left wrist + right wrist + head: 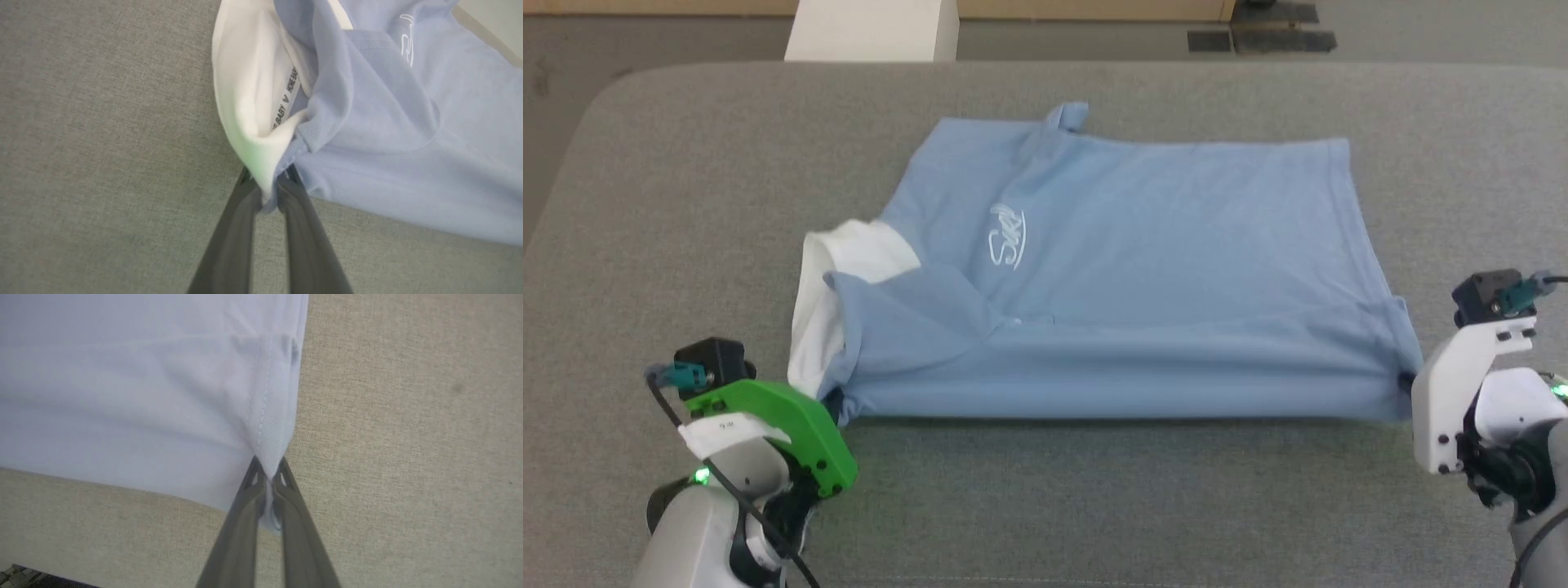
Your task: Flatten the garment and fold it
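The garment lies across the middle of the grey surface, collar toward the left edge and hem toward the right edge; its long near side runs level with the near edge of the surface; the white script logo faces up.

The left gripper is closed tight on the near left corner of the cloth, where white collar and blue shoulder bunch together between its fingers; the right gripper is pinched shut on the near hem corner, a small tuft of blue poking through behind the tips.

This looks like light, limp knit cloth; it should drape and sag wherever it is not held, and it may drag rather than slide on the woven covering; the collar and the stitched hem seem the firmest parts, so corner holds like these two suit it best; pulled apart gently, the near side should come straight, while a hard tug would likely stretch the knit or slip a layer free.

How many layers each pinch has caught cannot be told; the buttons and placket are not to be made out among the folds near the collar; the near sleeve seems tucked under, unseen; a small blue flap at the far side may be the other sleeve; the label inside the collar is partly cut off by a fold.
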You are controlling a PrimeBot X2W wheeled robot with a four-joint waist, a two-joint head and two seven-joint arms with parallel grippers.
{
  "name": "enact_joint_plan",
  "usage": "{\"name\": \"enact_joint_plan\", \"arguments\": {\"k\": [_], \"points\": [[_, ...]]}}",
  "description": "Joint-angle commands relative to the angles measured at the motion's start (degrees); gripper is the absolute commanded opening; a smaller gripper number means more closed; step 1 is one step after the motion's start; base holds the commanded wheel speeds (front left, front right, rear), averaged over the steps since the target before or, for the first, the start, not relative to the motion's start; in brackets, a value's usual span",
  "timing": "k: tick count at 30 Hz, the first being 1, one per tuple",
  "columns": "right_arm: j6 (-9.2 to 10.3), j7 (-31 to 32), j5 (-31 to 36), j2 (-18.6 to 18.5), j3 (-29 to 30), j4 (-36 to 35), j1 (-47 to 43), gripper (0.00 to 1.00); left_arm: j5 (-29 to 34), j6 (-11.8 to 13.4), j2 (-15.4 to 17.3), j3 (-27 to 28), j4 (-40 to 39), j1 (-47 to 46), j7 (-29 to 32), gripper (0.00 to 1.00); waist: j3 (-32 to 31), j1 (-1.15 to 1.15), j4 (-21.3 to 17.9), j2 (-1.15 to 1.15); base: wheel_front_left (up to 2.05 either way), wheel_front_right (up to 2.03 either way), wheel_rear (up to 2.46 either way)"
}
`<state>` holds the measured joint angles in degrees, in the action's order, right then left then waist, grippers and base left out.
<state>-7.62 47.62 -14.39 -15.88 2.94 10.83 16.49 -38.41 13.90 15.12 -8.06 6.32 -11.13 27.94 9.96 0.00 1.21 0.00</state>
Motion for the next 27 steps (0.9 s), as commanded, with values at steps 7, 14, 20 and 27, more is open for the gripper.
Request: {"name": "enact_joint_plan", "arguments": {"k": [7,14,20,27], "points": [[0.13,3.03,-0.65,-0.66,2.37,-1.89,-6.96,0.0,-0.53,2.83,1.93,-1.06,-4.29,6.82,5.15,0.0,-2.33,0.0,-0.8,0.0,0.0,0.0,0.0],[0.13,1.42,0.75,1.41,2.79,1.25,-9.1,0.0,-1.29,2.75,1.16,-2.29,0.59,7.83,6.46,0.06,-1.38,0.0,-0.68,0.0,0.0,0.0,0.0],[0.13,-1.59,0.24,2.67,3.14,3.38,-8.21,1.0,-1.71,2.09,1.17,-1.53,2.94,5.98,5.01,1.0,-1.95,0.0,-0.98,0.0,0.0,0.0,0.0],[0.13,-3.28,-3.38,1.84,4.78,-0.29,-7.11,1.0,-4.74,1.6,3.12,1.76,-2.81,5.34,6.58,1.0,-4.68,0.0,-1.43,0.0,0.0,0.0,0.0]]}}
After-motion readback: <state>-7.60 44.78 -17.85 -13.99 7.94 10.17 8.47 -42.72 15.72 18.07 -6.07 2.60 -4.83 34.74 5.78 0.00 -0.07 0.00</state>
